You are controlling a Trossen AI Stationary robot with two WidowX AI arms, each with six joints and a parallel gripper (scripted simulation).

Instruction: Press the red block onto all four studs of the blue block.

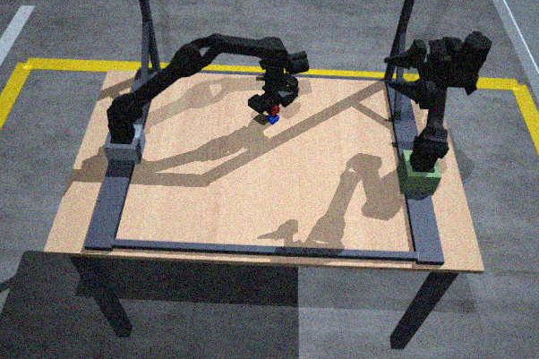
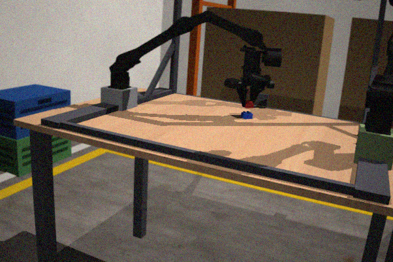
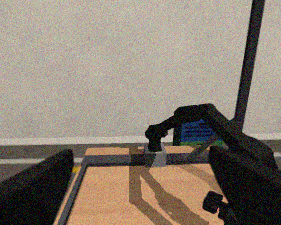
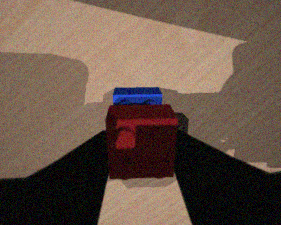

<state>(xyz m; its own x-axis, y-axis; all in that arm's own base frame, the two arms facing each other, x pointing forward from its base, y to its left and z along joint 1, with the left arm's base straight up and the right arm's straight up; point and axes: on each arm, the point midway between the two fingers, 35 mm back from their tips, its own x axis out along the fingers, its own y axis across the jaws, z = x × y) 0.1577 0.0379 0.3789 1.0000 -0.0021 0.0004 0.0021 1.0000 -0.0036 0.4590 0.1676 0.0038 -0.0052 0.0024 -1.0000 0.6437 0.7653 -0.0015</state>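
The blue block (image 1: 272, 119) (image 2: 247, 115) (image 4: 137, 93) stands on the table, its studs up in the exterior view. My right gripper (image 1: 273, 110) (image 2: 249, 104) (image 4: 140, 137), on the arm at the picture's left in the top and exterior views, is shut on the red block (image 1: 275, 110) (image 2: 249, 104) (image 4: 140, 161). It points down and holds the red block above the table, with a gap to the blue block in the exterior view. In the right wrist view the red block hides part of the blue one. My left gripper (image 1: 388, 71) (image 3: 142, 154) is open and empty, raised far from the blocks.
The table (image 1: 269, 205) (image 2: 202, 136) has a dark frame (image 1: 251, 250) (image 2: 196, 157) along its edges. Dark uprights rise at its far corners. The left arm stands on a green base (image 1: 421, 183) and the right arm on a grey base (image 1: 123, 151). Arm shadows cross the table around the blue block.
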